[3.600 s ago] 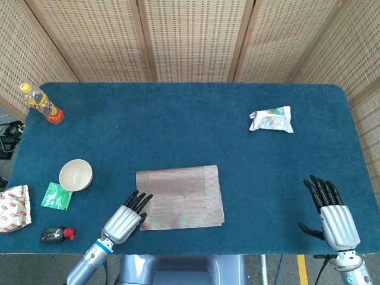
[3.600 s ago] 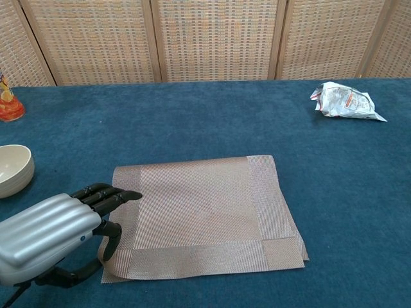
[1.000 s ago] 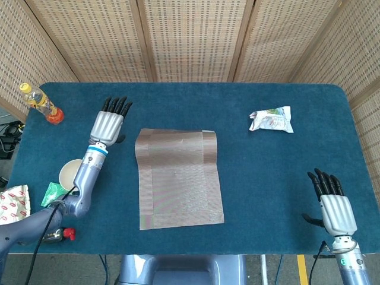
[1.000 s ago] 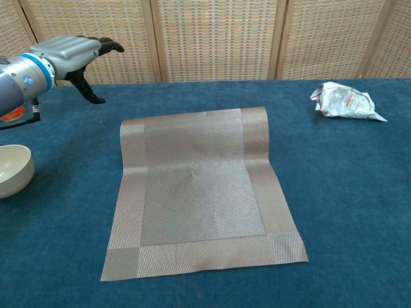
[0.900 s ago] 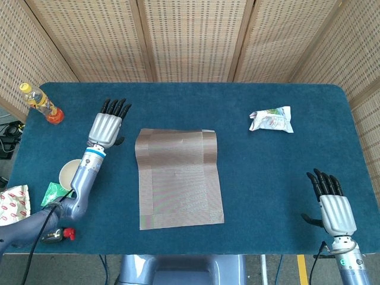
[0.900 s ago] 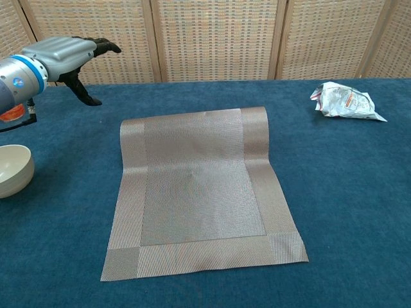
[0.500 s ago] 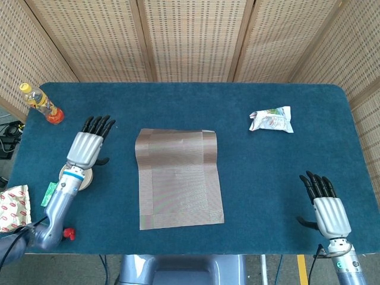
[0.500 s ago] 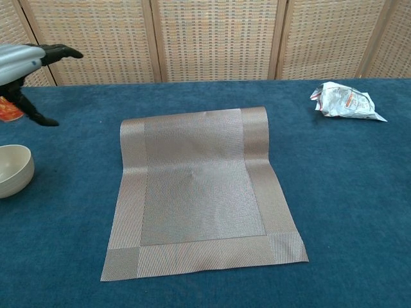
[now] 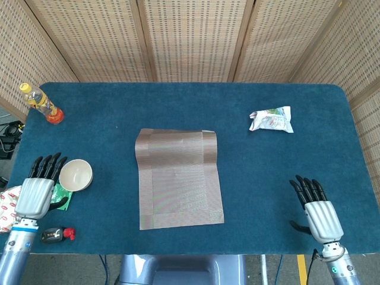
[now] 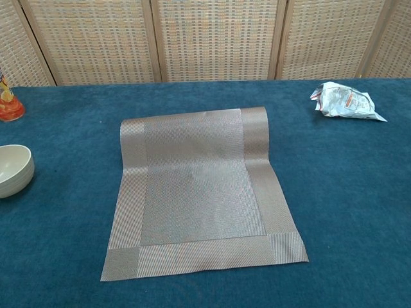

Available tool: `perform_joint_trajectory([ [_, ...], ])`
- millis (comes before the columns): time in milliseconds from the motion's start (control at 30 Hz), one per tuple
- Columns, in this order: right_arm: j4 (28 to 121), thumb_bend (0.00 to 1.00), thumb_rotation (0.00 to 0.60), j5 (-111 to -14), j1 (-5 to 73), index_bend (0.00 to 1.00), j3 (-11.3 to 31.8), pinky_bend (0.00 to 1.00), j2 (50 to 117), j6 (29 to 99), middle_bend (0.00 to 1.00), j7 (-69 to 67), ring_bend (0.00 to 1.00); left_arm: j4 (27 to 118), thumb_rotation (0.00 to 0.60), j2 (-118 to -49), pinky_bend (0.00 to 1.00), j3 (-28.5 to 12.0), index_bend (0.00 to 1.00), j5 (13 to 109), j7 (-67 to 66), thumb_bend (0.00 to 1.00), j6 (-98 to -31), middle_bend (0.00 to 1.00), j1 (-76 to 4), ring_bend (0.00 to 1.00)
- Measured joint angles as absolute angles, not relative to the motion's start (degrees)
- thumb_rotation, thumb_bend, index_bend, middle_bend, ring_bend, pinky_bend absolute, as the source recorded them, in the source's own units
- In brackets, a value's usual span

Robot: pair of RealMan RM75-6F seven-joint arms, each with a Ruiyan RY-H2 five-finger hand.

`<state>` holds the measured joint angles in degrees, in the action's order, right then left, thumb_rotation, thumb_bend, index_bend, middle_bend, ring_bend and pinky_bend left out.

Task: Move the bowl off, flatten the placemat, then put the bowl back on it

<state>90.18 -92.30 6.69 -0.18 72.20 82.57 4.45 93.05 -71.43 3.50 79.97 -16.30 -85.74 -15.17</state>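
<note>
The brown woven placemat point(image 9: 178, 178) point(image 10: 199, 189) lies unfolded in the middle of the blue table, its far right corner still curled up a little. The cream bowl point(image 9: 76, 174) point(image 10: 13, 169) stands on the cloth well to the mat's left. My left hand point(image 9: 35, 192) hovers just left of the bowl near the front edge, fingers straight and apart, holding nothing. My right hand point(image 9: 316, 211) stays at the front right, flat and empty. Neither hand shows in the chest view.
A yellow-capped bottle point(image 9: 40, 103) stands at the far left. A crumpled white packet point(image 9: 271, 119) point(image 10: 345, 101) sits at the back right. A green sachet point(image 9: 58, 196), a snack bag point(image 9: 12, 202) and a small dark bottle point(image 9: 56, 234) crowd the front left corner.
My left hand has swung from beside the mat's far left corner back toward the front edge, ending beside the bowl. The mat, folded 3.6 s ago, now lies spread out.
</note>
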Motion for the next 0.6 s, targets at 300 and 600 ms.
perform_joint_trajectory([
  [300,89.5,0.09,0.6,-95.9,7.8,0.0,-1.4,0.0,75.9,82.0,0.0,6.4,0.0,94.1,0.6,-68.1,0.0,6.2,0.0,84.5,-14.2,0.07,-91.4,0.0,-8.8,0.0],
  [600,91.7,0.08,0.6,-100.5,11.6,0.01,-1.8,0.0,83.3,77.7,0.0,14.8,0.0,93.7,0.6,-67.6,0.0,5.1,0.0,85.3,-13.5,0.07,-90.9,0.0,-7.6,0.0],
])
